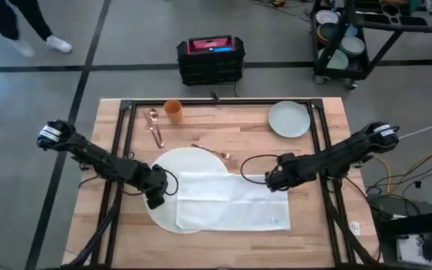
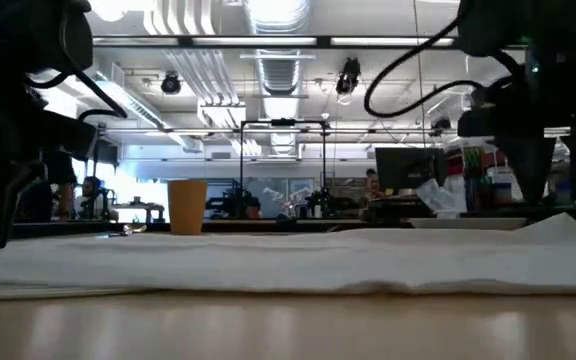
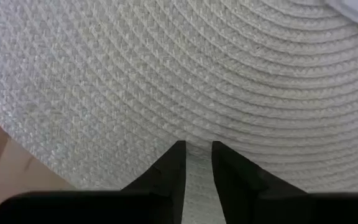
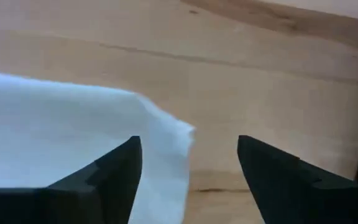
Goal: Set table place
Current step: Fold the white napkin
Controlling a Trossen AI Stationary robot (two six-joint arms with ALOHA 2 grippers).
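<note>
Nearest, at 6 o'clock on the table [image 1: 223,135]: round white mat [image 1: 190,161] with a white cloth [image 1: 231,201] spread over its right half and beyond. Left gripper [image 1: 156,196] at the mat's 9 o'clock edge, fingers [image 3: 169,171] nearly closed, a narrow gap, gripping nothing. Right gripper [image 1: 274,180] at the cloth's 1 o'clock corner, fingers [image 4: 120,165] wide apart, empty. Farther, toward 12 o'clock: fork [image 1: 212,151], spoon [image 1: 154,126], orange cup [image 1: 173,109], grey-green plate [image 1: 289,118].
</note>
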